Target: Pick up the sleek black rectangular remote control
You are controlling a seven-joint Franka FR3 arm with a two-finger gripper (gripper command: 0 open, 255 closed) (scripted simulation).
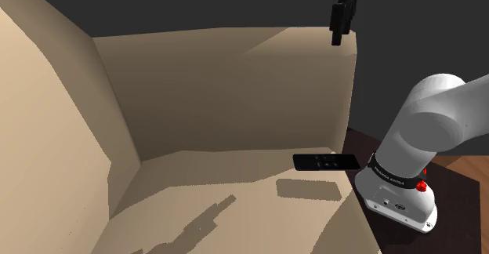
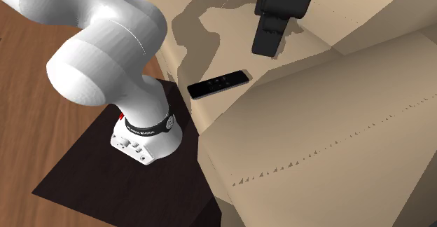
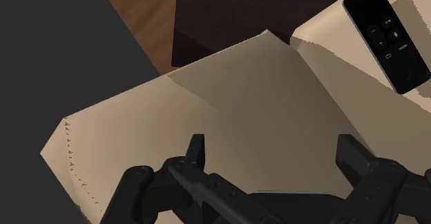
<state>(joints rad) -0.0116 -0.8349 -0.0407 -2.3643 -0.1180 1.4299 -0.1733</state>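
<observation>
- Lying flat, button side up, on the seat of a tan upholstered sofa (image 1: 196, 178): slim black rectangular remote control (image 1: 327, 162) (image 2: 218, 84) (image 3: 387, 36), at the seat's end nearest the robot.
- Hanging high above the sofa, pointed down: all-black two-finger gripper (image 1: 337, 39) (image 2: 267, 50) (image 3: 274, 150), well apart from the remote control.
- Fingers (image 3: 197, 150) spread wide in the wrist view, clasping nothing, touching nothing.
- Beneath the gripper: top end of an upright tan sofa panel (image 1: 235, 96) (image 2: 336, 134) (image 3: 228, 91), with a dotted stitch line along one edge.
- Rising right beside the remote control: that same panel, with the remote control at its foot on the seat.
- Off the seat's end, near the remote control but not touching: white rounded robot base (image 1: 396, 190) (image 2: 143, 138) with a black band and a red spot.
- Carrying the base: dark brown box stand (image 2: 91, 169) (image 3: 207, 22), pushed up against the sofa.
- Under the stand: brown wooden floor (image 2: 42, 106) (image 3: 138, 8).
- Closing the seat's far end on the shoulder view's left: second tan upright panel (image 1: 47, 119).
- Behind the sofa in the shoulder view: plain dark grey wall (image 1: 196, 1).
- Across the seat: grey arm shadow (image 1: 204, 217); flanking the remote control, upright panel on one side and robot base on the other.
</observation>
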